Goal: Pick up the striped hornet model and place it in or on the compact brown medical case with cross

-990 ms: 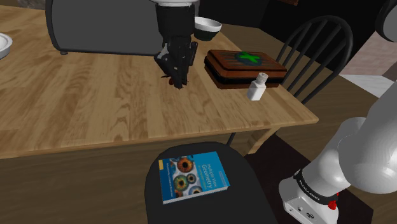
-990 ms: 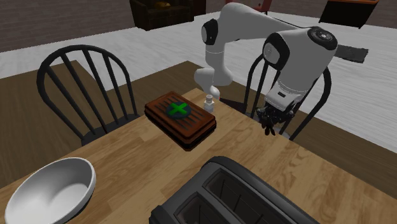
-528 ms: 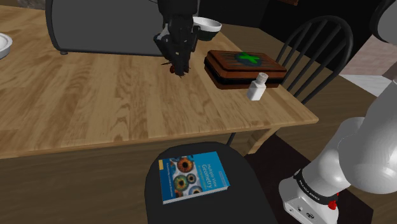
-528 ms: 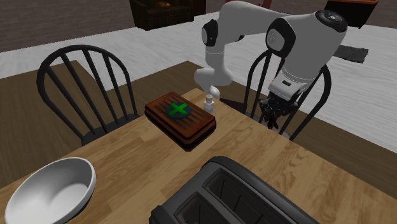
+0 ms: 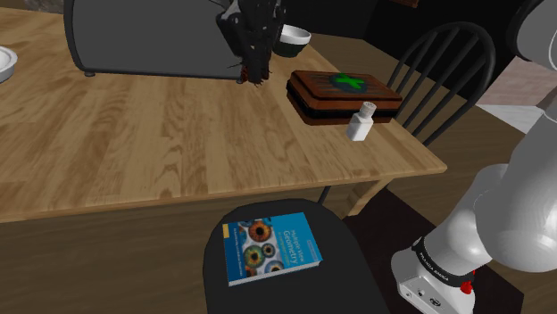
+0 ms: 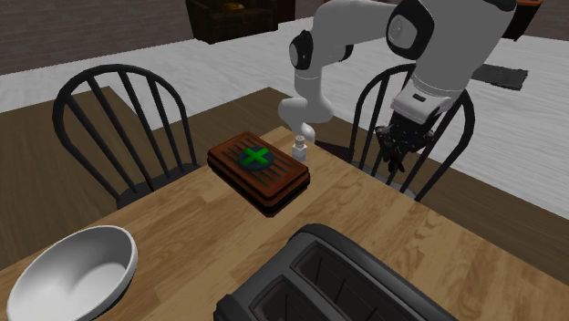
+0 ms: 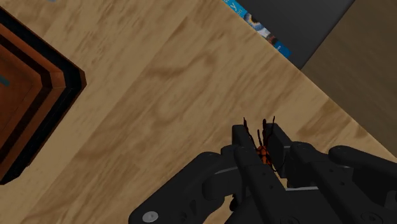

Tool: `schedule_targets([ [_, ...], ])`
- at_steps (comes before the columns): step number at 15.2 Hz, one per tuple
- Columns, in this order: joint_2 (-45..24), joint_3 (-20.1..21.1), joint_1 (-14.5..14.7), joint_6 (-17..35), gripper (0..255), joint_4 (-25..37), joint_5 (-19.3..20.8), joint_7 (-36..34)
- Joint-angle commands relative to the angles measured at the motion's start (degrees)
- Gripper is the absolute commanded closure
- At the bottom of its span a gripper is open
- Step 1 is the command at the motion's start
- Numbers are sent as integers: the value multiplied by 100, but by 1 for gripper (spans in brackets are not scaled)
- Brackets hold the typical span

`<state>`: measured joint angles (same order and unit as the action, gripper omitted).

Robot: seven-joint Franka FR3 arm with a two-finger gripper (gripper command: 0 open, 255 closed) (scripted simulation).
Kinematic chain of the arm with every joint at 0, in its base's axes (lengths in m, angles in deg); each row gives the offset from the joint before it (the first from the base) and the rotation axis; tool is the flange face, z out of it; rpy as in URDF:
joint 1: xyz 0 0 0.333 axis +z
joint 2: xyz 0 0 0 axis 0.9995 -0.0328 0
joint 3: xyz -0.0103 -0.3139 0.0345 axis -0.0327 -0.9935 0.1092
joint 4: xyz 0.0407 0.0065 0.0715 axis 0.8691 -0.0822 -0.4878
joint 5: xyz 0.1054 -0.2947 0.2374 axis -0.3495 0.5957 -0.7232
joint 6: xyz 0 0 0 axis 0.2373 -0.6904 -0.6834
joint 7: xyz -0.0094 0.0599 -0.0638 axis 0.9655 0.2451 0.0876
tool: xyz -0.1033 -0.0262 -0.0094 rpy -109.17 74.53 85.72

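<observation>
Shoulder view first: the tool [image 5: 253,73] hangs well above the wooden surface [image 5: 134,143] with the hornet model [image 5: 255,80] poking out from its tips as a small reddish-dark speck, so the pickup part looks done to me. The brown case [image 5: 344,95] with the green cross sits at roughly 4 o'clock from the tool, lid closed, nothing on it yet, and a white bottle [image 5: 361,122] stands just beside its near edge. Second exterior view: the tool [image 6: 398,153] is up in the air in front of a chair back, and the brown case [image 6: 260,171] lies around 9 o'clock from it, well apart. The white bottle [image 6: 298,148] is at the case's far corner, something to avoid on the way over. Wrist view: the tool [image 7: 259,144] is pinching the hornet model [image 7: 261,153], with orange-and-black stripes and thin legs sticking out between the fingers and bare wood under it. A corner of the brown case [image 7: 35,95] shows off to one side, not under the tool. So I'd call it about halfway: grabbed and lifted, with the carry over to the case and the drop onto the lid left to do.
</observation>
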<state>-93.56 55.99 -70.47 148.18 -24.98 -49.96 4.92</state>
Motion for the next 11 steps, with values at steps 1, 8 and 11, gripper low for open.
schedule_targets([
  [1,-123,11,42,-229,255,337,55,-23],
  [8,220,-142,-274,-388,255,191,-42,421],
  [11,658,-355,-595,-265,255,-325,-158,919],
])
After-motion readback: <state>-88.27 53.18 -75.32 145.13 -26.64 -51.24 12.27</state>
